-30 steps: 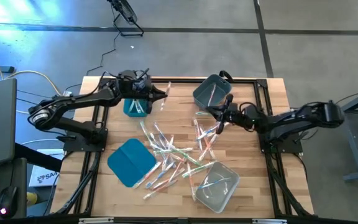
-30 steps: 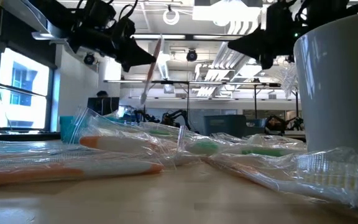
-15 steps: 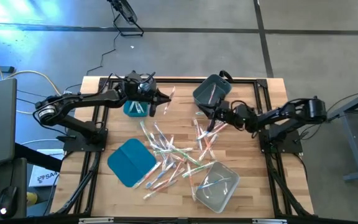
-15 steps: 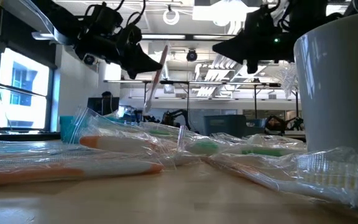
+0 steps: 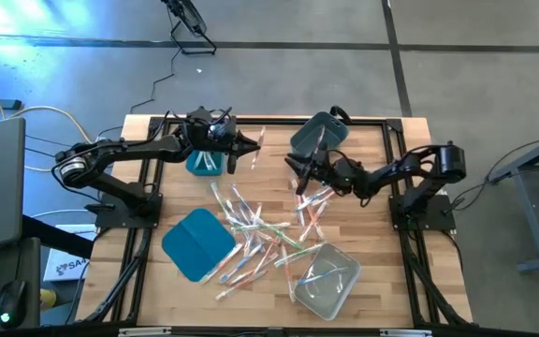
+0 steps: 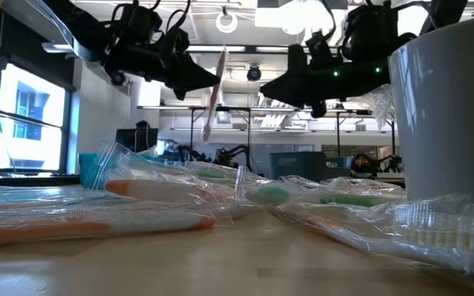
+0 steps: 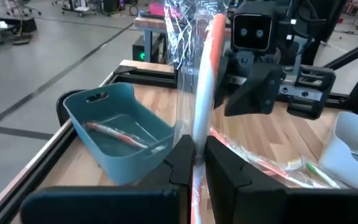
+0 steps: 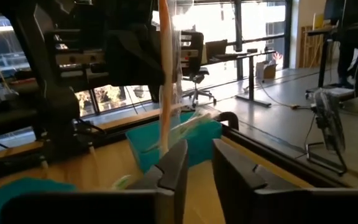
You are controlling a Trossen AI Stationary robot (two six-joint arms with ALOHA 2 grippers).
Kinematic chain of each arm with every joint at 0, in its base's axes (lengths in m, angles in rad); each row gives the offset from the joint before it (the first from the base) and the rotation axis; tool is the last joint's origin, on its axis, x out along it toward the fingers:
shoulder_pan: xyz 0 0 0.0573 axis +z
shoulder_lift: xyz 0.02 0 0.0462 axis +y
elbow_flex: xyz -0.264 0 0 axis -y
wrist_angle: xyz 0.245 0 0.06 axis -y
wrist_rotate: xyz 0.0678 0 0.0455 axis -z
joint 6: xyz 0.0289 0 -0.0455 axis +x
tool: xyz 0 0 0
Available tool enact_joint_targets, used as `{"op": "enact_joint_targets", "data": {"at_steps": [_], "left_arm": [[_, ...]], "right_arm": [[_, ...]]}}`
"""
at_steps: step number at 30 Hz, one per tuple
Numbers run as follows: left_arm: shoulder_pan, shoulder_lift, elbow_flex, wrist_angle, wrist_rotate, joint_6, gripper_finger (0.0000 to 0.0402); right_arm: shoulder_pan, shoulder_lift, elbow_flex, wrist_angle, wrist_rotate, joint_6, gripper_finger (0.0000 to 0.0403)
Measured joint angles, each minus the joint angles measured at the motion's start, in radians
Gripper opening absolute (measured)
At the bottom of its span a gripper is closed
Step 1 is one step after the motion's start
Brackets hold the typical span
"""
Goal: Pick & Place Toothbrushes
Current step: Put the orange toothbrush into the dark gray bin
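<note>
One wrapped toothbrush [image 7: 202, 93] upright in left end effector [image 7: 195, 163], long axis vertical.

A flat teal lid [image 5: 197, 242] lies near a clear bin [image 5: 326, 278].

The wrapped orange toothbrush [image 7: 201, 93] runs off the left wrist view's 6 o'clock edge, its lower end hidden between the dark fingers [image 7: 180, 163].
</note>
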Motion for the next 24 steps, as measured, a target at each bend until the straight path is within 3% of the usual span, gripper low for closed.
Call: {"op": "enact_joint_targets", "data": {"at_steps": [4,8,24], "left_arm": [[0.0,0.0,0.0,0.003,0.0,-0.001,0.0019],[0.0,0.0,0.0,-0.009,0.006,-0.004,0.0019],[0.0,0.0,0.0,0.0,0.058,-0.005,0.0019]], "right_arm": [[0.0,0.003,0.017,0.004,0.0,0.014,0.0126],[0.0,0.003,0.041,-0.003,0.0,0.013,0.0148],[0.0,0.003,0.146,-0.183,-0.058,0.017,0.0135]]}}
